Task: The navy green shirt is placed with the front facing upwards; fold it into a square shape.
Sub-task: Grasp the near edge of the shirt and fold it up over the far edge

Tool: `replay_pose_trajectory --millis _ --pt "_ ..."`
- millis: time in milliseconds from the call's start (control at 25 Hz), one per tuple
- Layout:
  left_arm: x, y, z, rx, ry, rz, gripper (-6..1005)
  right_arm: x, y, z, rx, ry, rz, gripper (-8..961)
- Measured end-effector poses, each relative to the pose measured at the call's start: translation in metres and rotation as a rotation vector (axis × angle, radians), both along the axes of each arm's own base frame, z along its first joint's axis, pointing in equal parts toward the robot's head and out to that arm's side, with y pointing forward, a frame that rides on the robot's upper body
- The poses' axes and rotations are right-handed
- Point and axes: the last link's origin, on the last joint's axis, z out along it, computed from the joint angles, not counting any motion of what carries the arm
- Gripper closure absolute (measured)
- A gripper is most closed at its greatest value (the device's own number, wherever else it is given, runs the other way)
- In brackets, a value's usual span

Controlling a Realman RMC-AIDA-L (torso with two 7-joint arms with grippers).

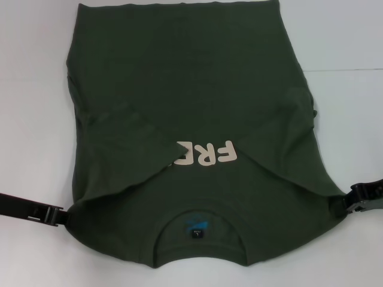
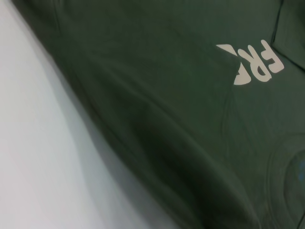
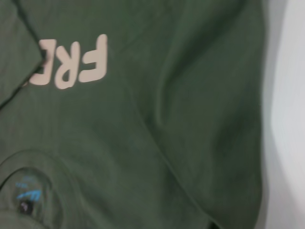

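The shirt (image 1: 191, 101) lies flat on the white table (image 1: 353, 42) and fills the middle of the head view, with its collar (image 1: 197, 230) at the lower centre and its hem at the top edge; both sleeves are already folded in over the chest, and the left one covers part of the print (image 1: 206, 155), so only "FRE" shows; this makes the body a narrower strip, which I judge is the first stage toward a square. The left gripper (image 1: 60, 216) is at the lower left of the frame, touching the shoulder corner of the shirt; the right gripper (image 1: 352, 204) is at the lower right, at the other shoulder corner; both are nearly shut, the left most likely pinching cloth, but I cannot tell if the right is already pinching it, because its fingertips hide at the cloth edge. The two are placed like mirror images, I think because the shoulder end must be lifted evenly and carried toward the hem, so the fold stays straight. In the left wrist view the shirt (image 2: 157, 119) runs diagonally with the print (image 2: 255, 62) at the upper right; in the right wrist view the print (image 3: 76, 62) is at the upper left and the blue label (image 3: 28, 191) at the lower left; some soft wrinkles run along the side and they may shift when the cloth is lifted.
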Motion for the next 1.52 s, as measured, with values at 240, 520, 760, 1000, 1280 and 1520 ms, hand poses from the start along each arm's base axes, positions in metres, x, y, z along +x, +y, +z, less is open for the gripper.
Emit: replay_pose_trajectory --millis 240,520,760,1000,1280,1520 --pt "-0.001 -0.005 0.003 -0.043 -0.02 0.024 973 -0.009 -0.005 0.008 -0.059 0.023 0.056 907" --pt "-0.003 -0.018 0.025 -0.11 -0.088 0.066 973 -0.019 -0.022 0.015 -0.184 0.076 0.107 899" --pt "0.001 -0.037 0.027 -0.242 -0.111 0.07 972 -0.027 -0.04 0.011 -0.321 0.133 0.144 892" --pt "0.005 -0.051 0.03 -0.347 -0.134 0.041 972 -0.031 -0.055 0.006 -0.421 0.177 0.173 886" --pt "0.003 -0.057 0.032 -0.386 -0.118 0.06 971 -0.03 -0.065 0.0 -0.487 0.195 0.192 878" --pt "0.011 -0.043 0.038 -0.315 -0.166 0.028 971 -0.034 -0.053 0.011 -0.407 0.217 0.207 871"
